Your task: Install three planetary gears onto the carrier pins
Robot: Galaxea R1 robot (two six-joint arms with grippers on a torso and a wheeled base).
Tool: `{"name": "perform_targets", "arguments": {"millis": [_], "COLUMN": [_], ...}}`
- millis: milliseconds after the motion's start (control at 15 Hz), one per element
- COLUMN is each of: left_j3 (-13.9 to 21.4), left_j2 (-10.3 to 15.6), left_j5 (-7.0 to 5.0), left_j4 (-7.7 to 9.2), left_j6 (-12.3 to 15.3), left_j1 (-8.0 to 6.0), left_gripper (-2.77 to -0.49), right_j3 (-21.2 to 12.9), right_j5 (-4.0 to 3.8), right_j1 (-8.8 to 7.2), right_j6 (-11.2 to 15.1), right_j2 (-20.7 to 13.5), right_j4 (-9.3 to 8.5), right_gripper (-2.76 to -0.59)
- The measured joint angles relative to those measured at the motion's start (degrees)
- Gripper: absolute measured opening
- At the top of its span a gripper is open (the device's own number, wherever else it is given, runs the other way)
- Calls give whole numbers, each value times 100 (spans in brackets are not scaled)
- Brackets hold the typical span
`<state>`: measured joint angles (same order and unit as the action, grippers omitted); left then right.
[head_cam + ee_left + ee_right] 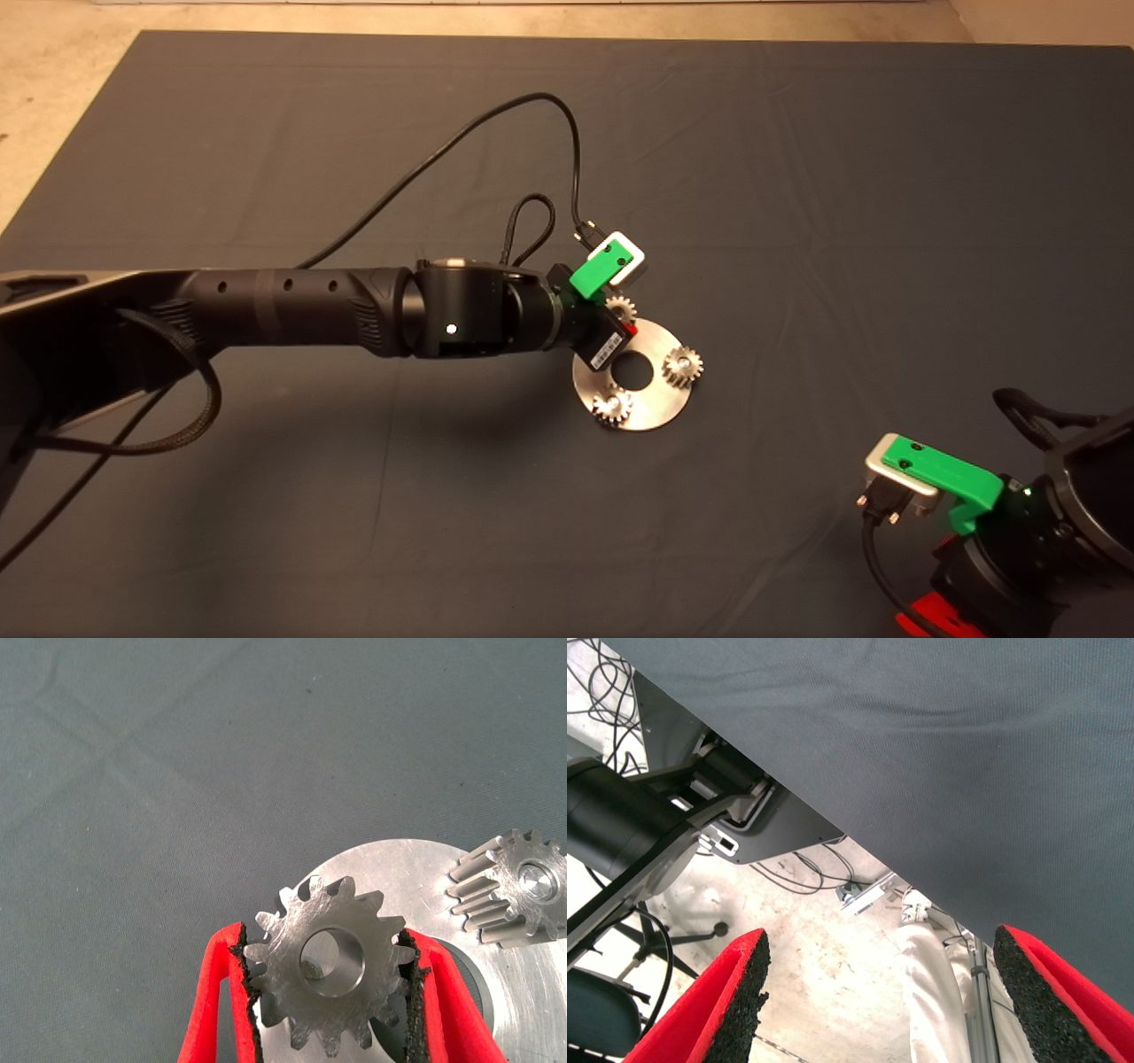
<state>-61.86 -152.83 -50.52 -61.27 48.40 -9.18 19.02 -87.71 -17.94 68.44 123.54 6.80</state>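
- Two planetary gears already sit on their carrier pins on the disc (651, 399): one at the right (682, 364), one at the near side (612, 405).
- The left hand (330, 988) clasps the third gear (330, 958) between its pads, at the far-left edge of the disc.
- Through that gear's bore a glimpse of metal shows, probably the last pin (312, 969); it looks off-centre, so the gear seems not yet seated.
- Remaining, as I judge it: centre the bore, lower the gear, let go.
- The right hand (930, 611) waits at the near right corner of the surface, fingers spread, holding nothing.
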Motion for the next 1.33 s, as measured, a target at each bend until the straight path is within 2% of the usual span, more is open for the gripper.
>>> {"name": "perform_targets", "arguments": {"millis": [333, 533, 800, 933, 1133, 1333], "left_j3": [0, 0, 4, 15, 22, 30], "left_j2": [-67, -67, -65, -67, -67, -95], "left_j5": [16, 90, 226, 267, 256, 201], "left_j4": [-69, -155, -410, -469, -469, -466], "left_j6": [2, 0, -6, -30, -46, -48], "left_j1": [42, 106, 247, 285, 285, 285], "left_gripper": [-267, -267, -267, -267, -267, -267], "right_j3": [0, 0, 0, 0, 0, 50], "right_j5": [1, 1, 0, 0, 0, 6], "right_j1": [-2, -2, 0, -2, -7, -197], "right_j6": [2, 2, 2, 2, 2, -9], "right_j2": [46, 46, 46, 47, 46, 27], "right_j4": [-2, -1, -2, 0, 0, 0], "right_gripper": [-150, -150, -150, -150, -150, -150]}}
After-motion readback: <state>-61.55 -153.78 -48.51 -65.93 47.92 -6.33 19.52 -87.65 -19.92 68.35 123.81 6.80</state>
